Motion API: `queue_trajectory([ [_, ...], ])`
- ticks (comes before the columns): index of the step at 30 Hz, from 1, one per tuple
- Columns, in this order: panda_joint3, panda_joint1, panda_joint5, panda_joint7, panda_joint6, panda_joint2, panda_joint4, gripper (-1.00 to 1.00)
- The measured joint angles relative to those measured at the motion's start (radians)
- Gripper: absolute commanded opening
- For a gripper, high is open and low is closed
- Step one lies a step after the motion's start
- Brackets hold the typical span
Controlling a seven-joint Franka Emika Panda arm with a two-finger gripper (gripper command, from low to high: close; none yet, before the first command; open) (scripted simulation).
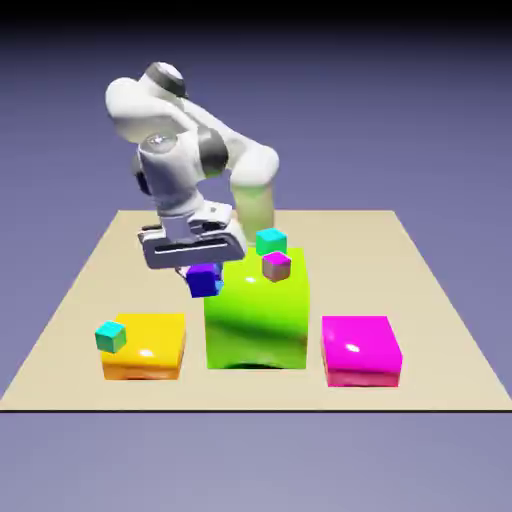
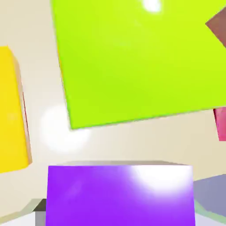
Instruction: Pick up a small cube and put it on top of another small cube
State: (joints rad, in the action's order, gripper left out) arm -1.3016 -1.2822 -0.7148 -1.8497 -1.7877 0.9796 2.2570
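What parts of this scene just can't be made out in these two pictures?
- Claw tips: in the hand view the held small cube covers them; the exterior view shows them too small.
- Brown-and-magenta cube: hand view's right edge cuts it to a corner.
- Magenta block: same edge leaves a sliver.
- Yellow block: cut by the hand view's left edge.
- Green block rear: its own bulk hides it, exterior view.

Elevated exterior view across table [image 1: 440, 300]; close downward hand view; shared lime block [image 1: 257, 315].
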Motion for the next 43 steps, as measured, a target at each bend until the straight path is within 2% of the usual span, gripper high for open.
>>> queue_trajectory([
  [24,0.847,0.590,0.433,0.002,0.186,-0.051,0.387,-1.00],
  [40,0.392,0.047,-0.032,0.479,0.377,0.407,0.492,-1.00],
  [41,0.379,0.032,-0.045,0.493,0.382,0.420,0.495,1.00],
  [43,0.379,0.032,-0.044,0.493,0.381,0.420,0.495,1.00],
])
